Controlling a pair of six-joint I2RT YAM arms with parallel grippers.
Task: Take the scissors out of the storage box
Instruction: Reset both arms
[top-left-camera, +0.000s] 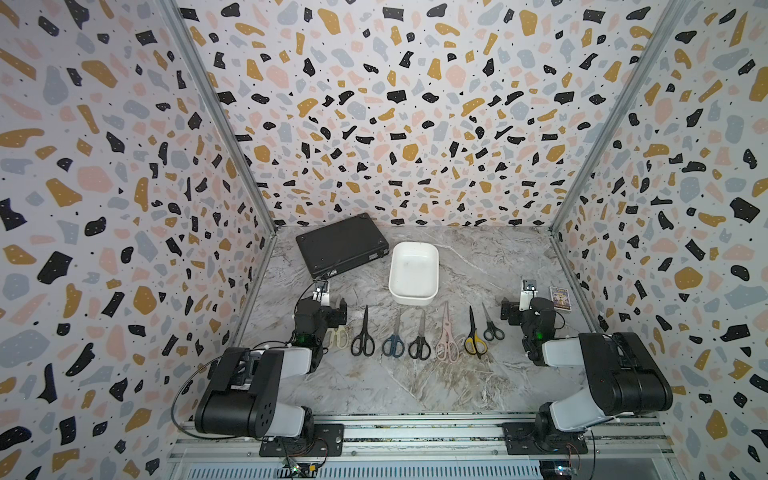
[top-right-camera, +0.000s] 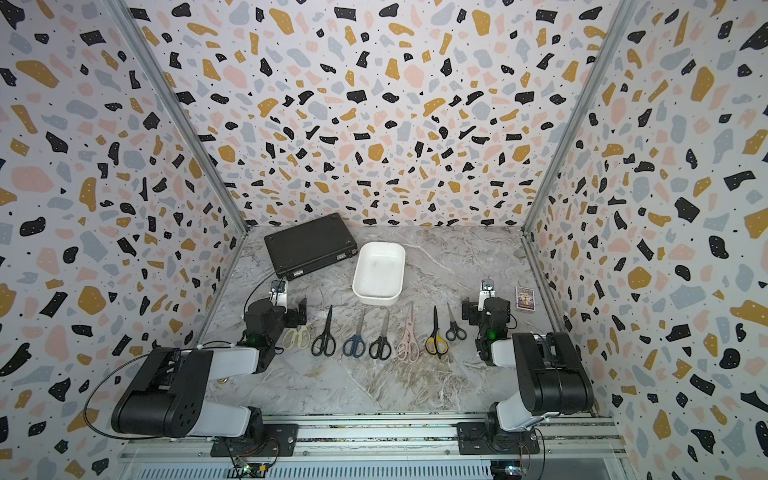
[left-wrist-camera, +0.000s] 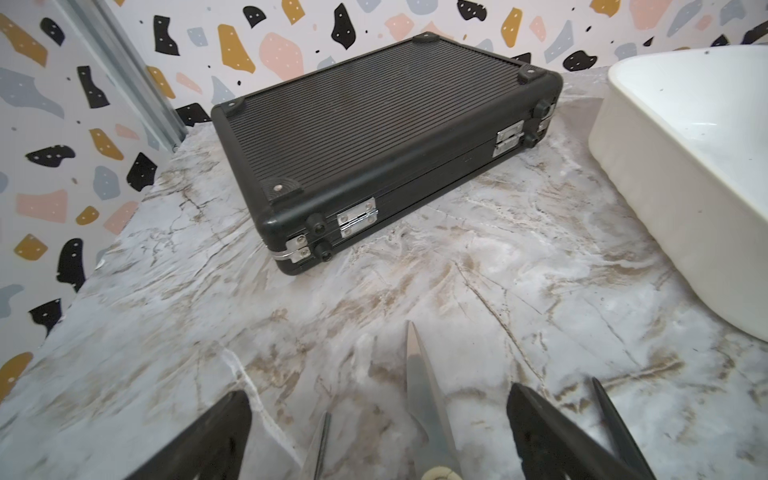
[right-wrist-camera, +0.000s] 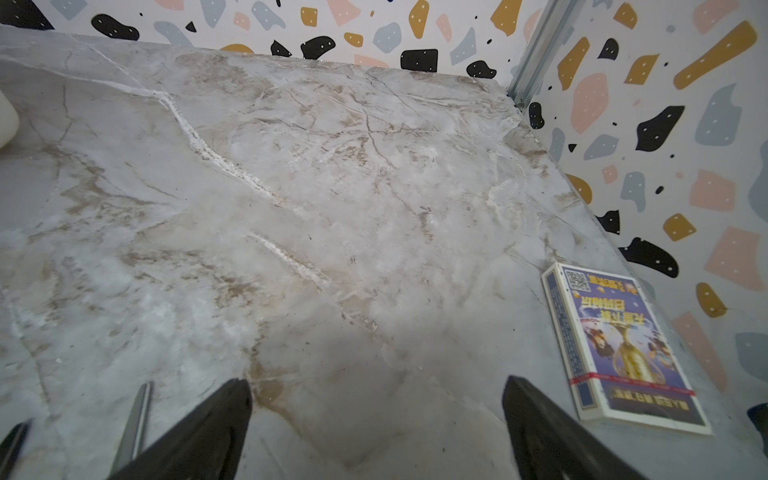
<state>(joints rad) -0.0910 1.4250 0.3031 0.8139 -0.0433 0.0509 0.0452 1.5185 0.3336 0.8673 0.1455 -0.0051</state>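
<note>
Seven pairs of scissors lie in one row on the marble bench (top-left-camera: 415, 386), all outside the white storage box (top-left-camera: 414, 270), with the blades pointing toward the back wall. From the robot's left to right they are: the cream pair (top-left-camera: 337, 336), a black pair (top-left-camera: 363, 338), the blue pair (top-left-camera: 393, 343), a second black pair (top-left-camera: 419, 343), the large pink pair (top-left-camera: 447, 338), the yellow-and-black pair (top-left-camera: 474, 340) and the small grey pair (top-left-camera: 491, 326). The box stands just behind the middle of the row and nothing lies in it, as both top views show.

The left gripper (top-left-camera: 328, 309) hangs low over the cream pair; in the left wrist view its fingers (left-wrist-camera: 540, 436) stand wide apart on both sides of the blades, without closing on them. The right gripper (top-left-camera: 519, 309) is just beside the small grey pair, and its fingers (right-wrist-camera: 540, 432) are also wide apart, with only bare bench between them.

A closed black hard case (top-left-camera: 340, 245) lies near the back left corner, close to the box. A box of playing cards (top-left-camera: 559, 298) lies flat near the right wall.
</note>
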